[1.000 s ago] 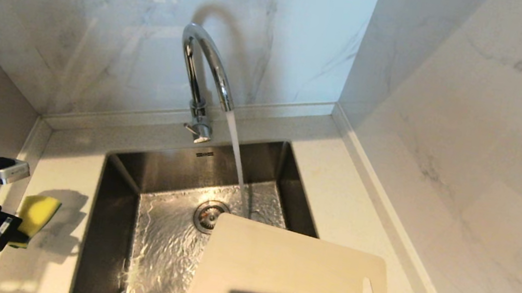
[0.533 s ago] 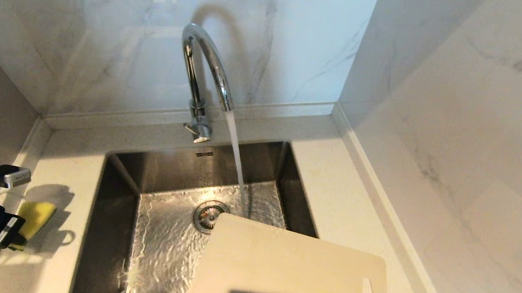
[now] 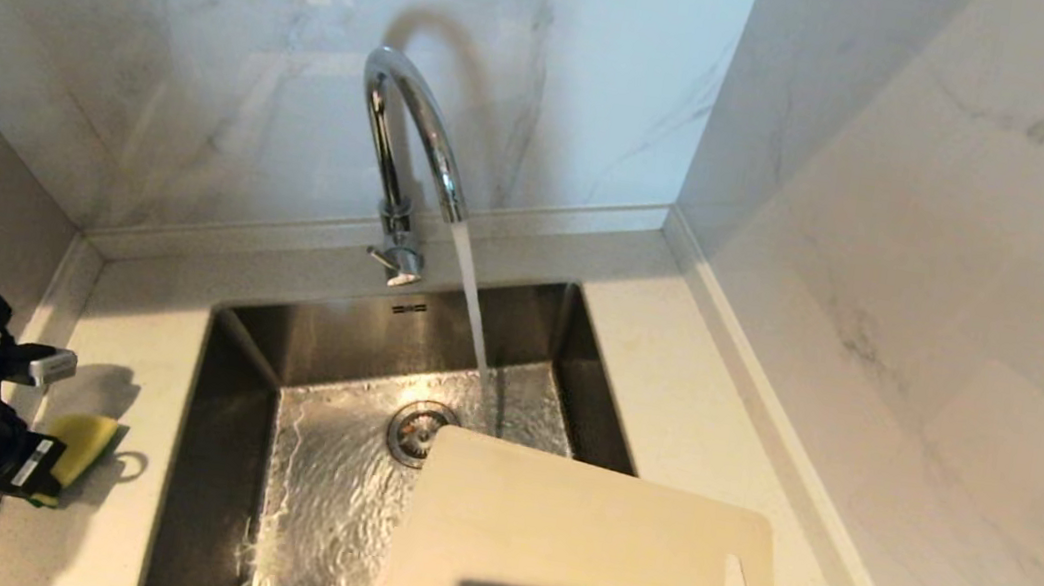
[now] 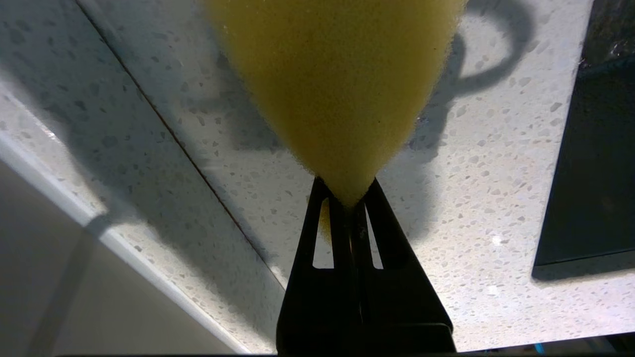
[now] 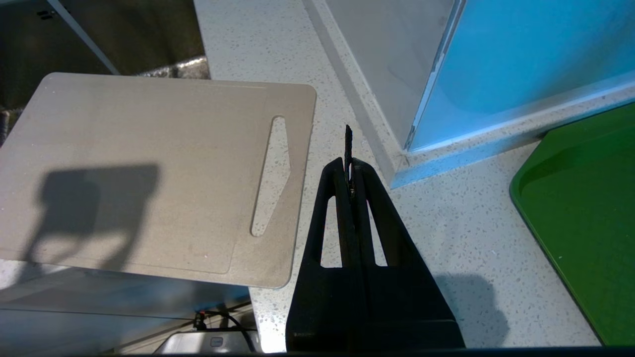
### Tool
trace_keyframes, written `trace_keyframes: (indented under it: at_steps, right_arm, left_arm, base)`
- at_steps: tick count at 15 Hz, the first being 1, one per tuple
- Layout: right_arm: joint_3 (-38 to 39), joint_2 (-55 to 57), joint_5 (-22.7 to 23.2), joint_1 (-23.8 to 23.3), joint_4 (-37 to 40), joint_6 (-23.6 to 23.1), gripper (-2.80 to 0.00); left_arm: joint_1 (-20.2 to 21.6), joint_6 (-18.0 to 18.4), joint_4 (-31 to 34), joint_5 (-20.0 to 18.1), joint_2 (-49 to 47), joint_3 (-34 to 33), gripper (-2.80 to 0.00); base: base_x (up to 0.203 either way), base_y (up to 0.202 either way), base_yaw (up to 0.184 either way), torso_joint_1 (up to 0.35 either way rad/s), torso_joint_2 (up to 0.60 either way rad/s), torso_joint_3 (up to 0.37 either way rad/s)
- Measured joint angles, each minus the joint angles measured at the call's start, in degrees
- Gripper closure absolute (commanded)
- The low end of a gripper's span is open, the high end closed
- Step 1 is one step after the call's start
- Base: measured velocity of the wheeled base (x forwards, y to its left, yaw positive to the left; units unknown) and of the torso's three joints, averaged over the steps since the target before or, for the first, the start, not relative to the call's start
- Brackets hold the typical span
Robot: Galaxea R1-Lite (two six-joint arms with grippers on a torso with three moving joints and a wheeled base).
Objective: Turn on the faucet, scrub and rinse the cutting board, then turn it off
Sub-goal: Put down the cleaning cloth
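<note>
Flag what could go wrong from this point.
The left hand pinches the sponge by one thin corner only, so it might slip out or fold during scrubbing. The cutting board overhangs the sink unsupported; pressing on it could tip it in. Water from the faucet runs just beyond the board's edge.

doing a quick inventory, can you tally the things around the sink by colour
Chrome: 1, the tall chrome gooseneck faucet
Cream-white: 1, the flat plastic cutting board
Yellow: 1, the small yellow sponge, pinched in the left gripper
Green: 1, the green tray
Total: 4
</note>
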State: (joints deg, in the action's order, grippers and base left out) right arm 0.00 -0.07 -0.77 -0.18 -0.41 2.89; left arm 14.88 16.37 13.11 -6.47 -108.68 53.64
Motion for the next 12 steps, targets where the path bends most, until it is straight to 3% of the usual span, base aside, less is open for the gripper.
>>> trace_keyframes:
  at_steps: [12]
  right_arm:
    - [0.0, 0.0, 0.0, 0.0, 0.0, 0.0, 0.0]
  left_arm:
    - [-0.1, 0.0, -0.5, -0.4, 2.2, -1.0, -2.8]
  base:
    - [0.0, 0.0, 0.0, 0.0, 0.0, 0.0]
